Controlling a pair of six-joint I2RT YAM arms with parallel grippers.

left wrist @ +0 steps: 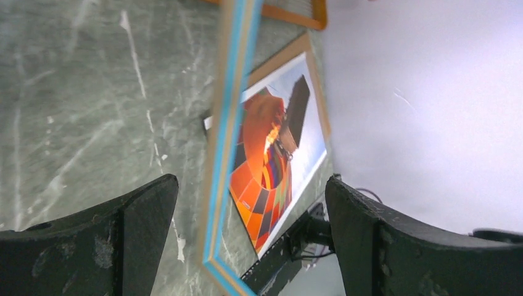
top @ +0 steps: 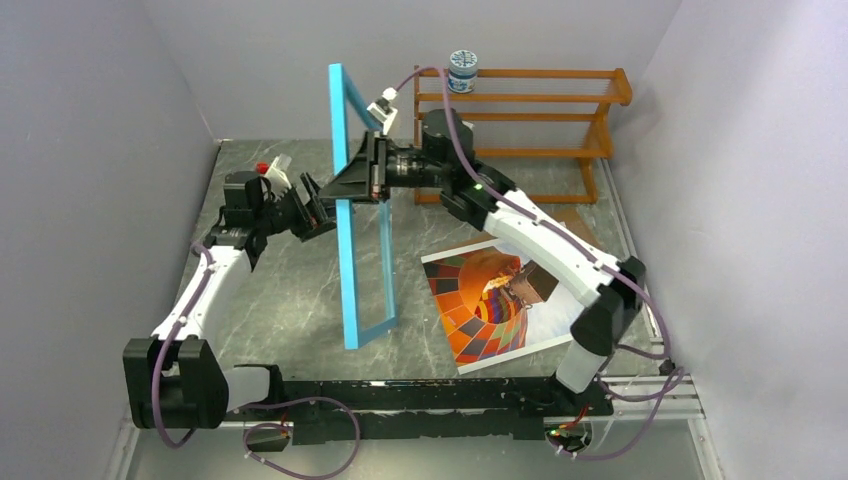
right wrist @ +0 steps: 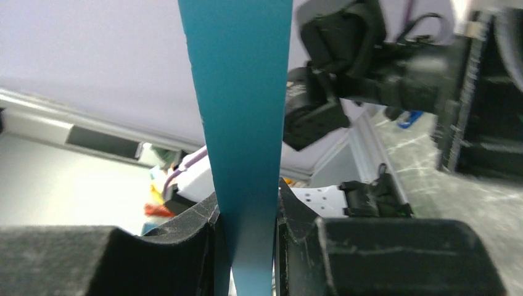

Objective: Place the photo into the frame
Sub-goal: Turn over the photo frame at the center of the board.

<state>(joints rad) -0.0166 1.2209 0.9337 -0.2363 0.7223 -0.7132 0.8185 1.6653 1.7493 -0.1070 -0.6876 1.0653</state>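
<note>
the right hand (top: 365, 168) clamps the thin blue frame (top: 344, 260) upright above the grey marbled bench (top: 270, 290) — the left hand (top: 318, 208) gapes wide alongside — while the rectangular balloon photo (top: 480, 310) lies flat nearby, between plain pale walls (top: 90, 150).

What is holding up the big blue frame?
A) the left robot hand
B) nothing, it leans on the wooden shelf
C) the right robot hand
C: the right gripper is clamped on one edge of the frame, which is held upright, while the left gripper hangs open beside it.
</note>
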